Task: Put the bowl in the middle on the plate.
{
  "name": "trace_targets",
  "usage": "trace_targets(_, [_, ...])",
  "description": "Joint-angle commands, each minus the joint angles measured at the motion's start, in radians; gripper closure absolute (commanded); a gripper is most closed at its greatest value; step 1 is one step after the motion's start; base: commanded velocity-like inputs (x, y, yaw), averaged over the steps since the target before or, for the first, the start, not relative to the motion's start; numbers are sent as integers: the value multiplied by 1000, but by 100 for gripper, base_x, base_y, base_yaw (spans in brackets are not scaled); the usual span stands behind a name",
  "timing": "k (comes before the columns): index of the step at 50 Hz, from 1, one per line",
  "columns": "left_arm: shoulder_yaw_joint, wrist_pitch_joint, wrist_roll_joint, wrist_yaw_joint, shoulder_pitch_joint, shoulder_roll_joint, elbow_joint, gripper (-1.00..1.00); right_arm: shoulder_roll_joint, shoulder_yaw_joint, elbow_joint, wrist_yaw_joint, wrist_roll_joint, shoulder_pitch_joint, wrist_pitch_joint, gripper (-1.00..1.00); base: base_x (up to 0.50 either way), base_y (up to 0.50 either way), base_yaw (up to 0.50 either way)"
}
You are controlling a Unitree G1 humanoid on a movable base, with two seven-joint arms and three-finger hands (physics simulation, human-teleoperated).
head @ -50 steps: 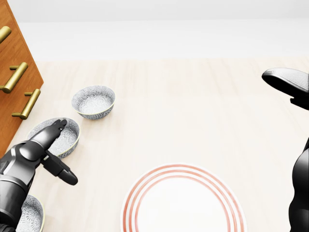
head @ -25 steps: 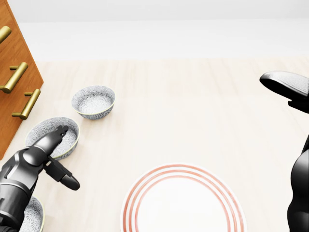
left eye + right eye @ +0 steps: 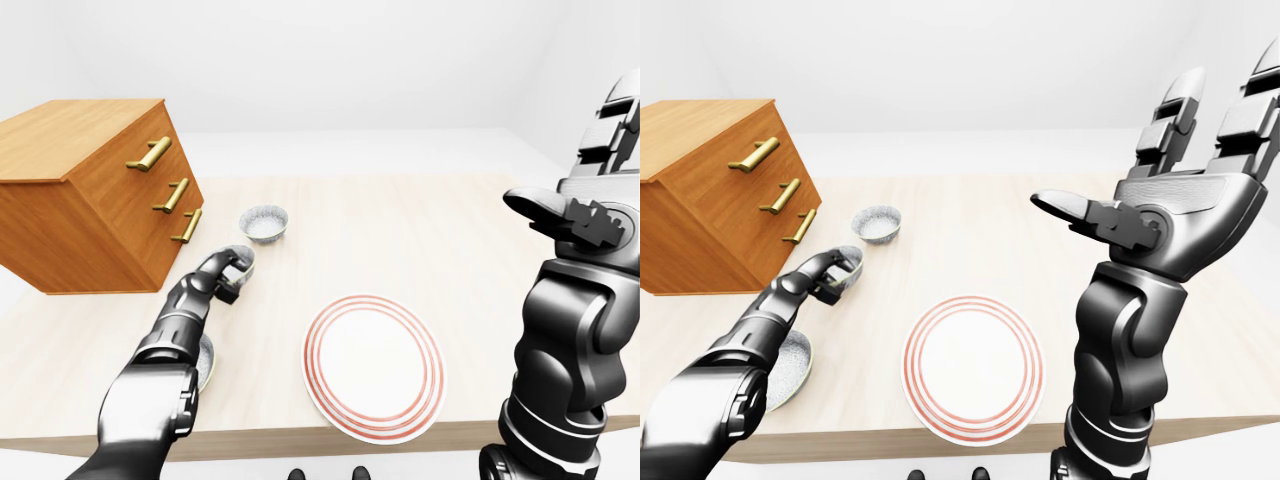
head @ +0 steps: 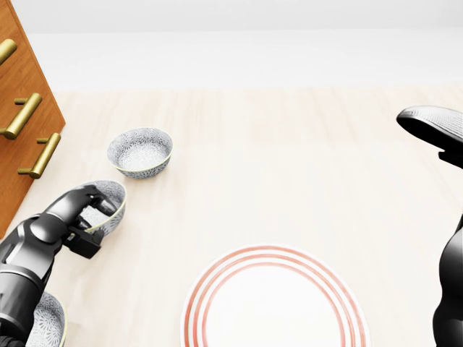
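Observation:
Three patterned bowls stand in a row at the left of the head view. My left hand (image 4: 90, 220) has its fingers closed round the rim of the middle bowl (image 4: 108, 201), which is tilted. The farther bowl (image 4: 140, 152) sits upright above it, and the nearest bowl (image 4: 45, 319) shows at the bottom left corner, partly behind my forearm. The white plate with red rings (image 4: 275, 303) lies at the bottom centre. My right hand (image 3: 1185, 165) is raised high at the right with its fingers spread, holding nothing.
A wooden drawer chest (image 3: 90, 190) with brass handles stands at the left of the light wooden table (image 4: 304, 166), close to the bowls. The table's near edge runs just below the plate in the eye views.
My left hand, open over the middle bowl before, has curled its fingers onto the bowl's rim; the bowl is now tipped and shifted slightly right. The right hand barely moved.

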Motion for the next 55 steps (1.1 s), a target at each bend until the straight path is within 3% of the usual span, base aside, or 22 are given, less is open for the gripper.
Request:
trace_targets(1, [-3, 0, -29, -30, 15, -14, 23, 100, -2, -1, -5, -3, 4, 0, 0, -100, 0, 0, 0])
trace_targets(28, [-6, 0, -34, -30, 21, -13, 20, 100, -4, -2, -7, -8, 8, -2, 0, -100, 0, 0, 0])
trace_targets(31, [-33, 0, -7, -93, 39, -17, -103, 100, 1, 3, -19, -11, 17, 2, 0, -100, 0, 0, 0])
trace_targets(55, [-25, 0, 18, -114, 57, -16, -122, 100, 2, 7, -15, -9, 13, 3, 0, -100, 0, 0, 0])
